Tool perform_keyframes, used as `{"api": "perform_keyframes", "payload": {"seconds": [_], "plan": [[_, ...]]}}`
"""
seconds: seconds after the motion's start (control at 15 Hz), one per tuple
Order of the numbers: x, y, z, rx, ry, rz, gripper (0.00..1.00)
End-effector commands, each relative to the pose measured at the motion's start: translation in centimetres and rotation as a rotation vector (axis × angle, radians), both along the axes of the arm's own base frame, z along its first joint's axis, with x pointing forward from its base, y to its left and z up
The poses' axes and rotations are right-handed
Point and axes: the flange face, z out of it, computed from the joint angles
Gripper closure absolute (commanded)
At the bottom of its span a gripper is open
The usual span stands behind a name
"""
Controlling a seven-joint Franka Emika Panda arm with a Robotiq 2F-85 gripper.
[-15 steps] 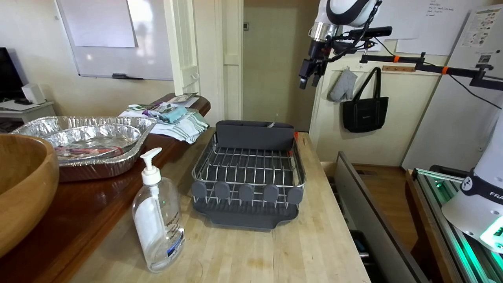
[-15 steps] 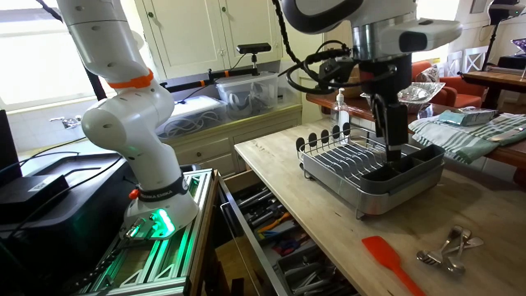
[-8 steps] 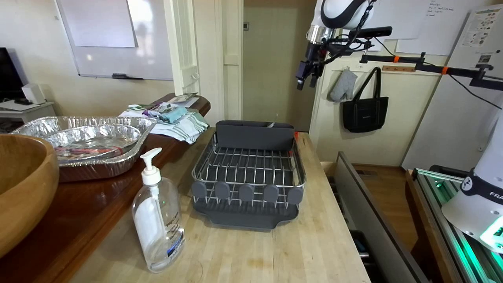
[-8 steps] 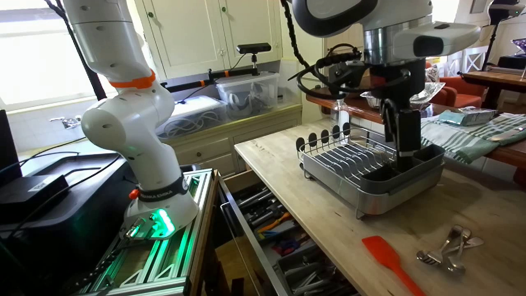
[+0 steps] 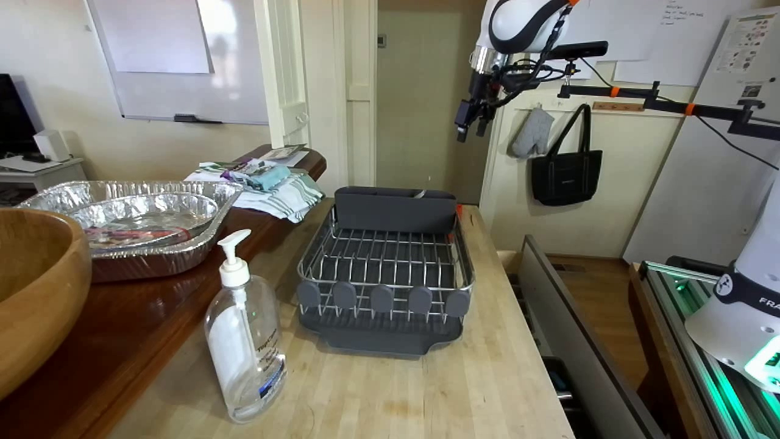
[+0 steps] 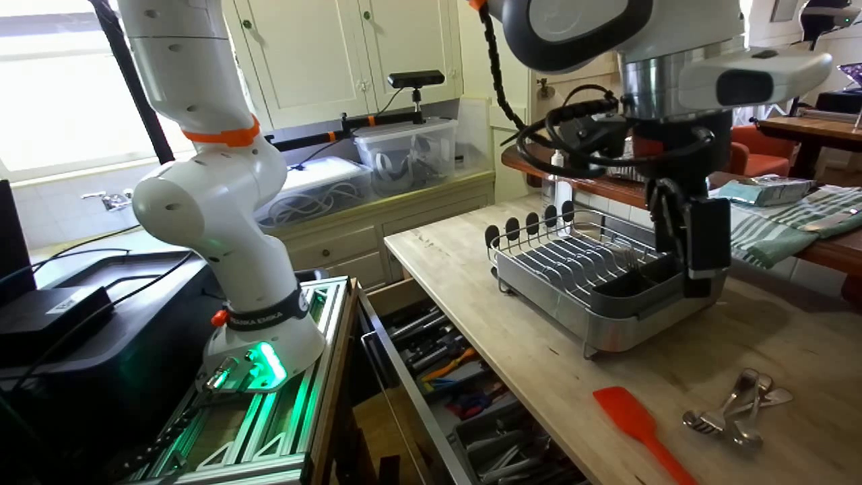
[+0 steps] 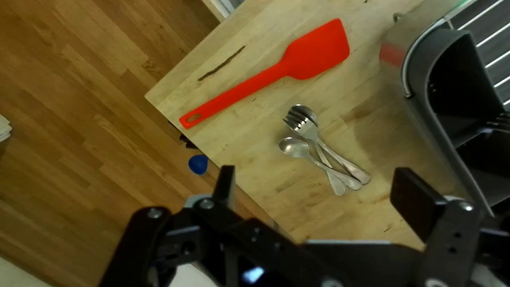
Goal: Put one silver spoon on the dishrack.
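A silver spoon [image 7: 294, 147] lies bowl-up on the wooden table, its handle crossing a second silver spoon [image 7: 310, 109] and a fork [image 7: 306, 128]. The small pile also shows in an exterior view [image 6: 749, 411]; in the other exterior view it is hidden behind the dishrack. The dishrack [image 6: 549, 286], with its wire grid and dark cutlery holder, stands on the table; it also shows in an exterior view [image 5: 384, 332] and at the right of the wrist view [image 7: 418, 38]. My gripper [image 7: 314, 173] is open and empty, well above the table, by the holder's end of the dishrack [image 6: 687, 269].
A red spatula [image 7: 314, 52] lies beside the cutlery. A fork [image 7: 500, 123] stands in the rack's holder. An open drawer [image 6: 498, 431] with utensils runs along the table edge. A pump bottle [image 5: 247, 347], wooden bowl [image 5: 42, 286] and foil tray [image 5: 201, 256] stand beyond the rack.
My gripper has moved from over the rack's cutlery holder out past its end, towards the cutlery pile, and a little lower. The rack and cutlery have not moved.
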Motion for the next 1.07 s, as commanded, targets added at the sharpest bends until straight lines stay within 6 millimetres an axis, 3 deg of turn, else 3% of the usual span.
{"api": "perform_keyframes", "payload": {"seconds": [0.0, 0.53, 0.6, 0.8, 1.0], "plan": [[2.5, -2.2, -2.3, -0.010, 0.020, 0.070, 0.00], [7.2, -2.8, -7.7, 0.046, 0.061, 0.246, 0.00], [5.8, -2.4, -6.4, 0.019, 0.053, 0.217, 0.00], [6.9, -2.3, -7.8, 0.021, 0.065, 0.235, 0.00], [7.1, -2.5, -7.6, 0.018, 0.061, 0.237, 0.00]]}}
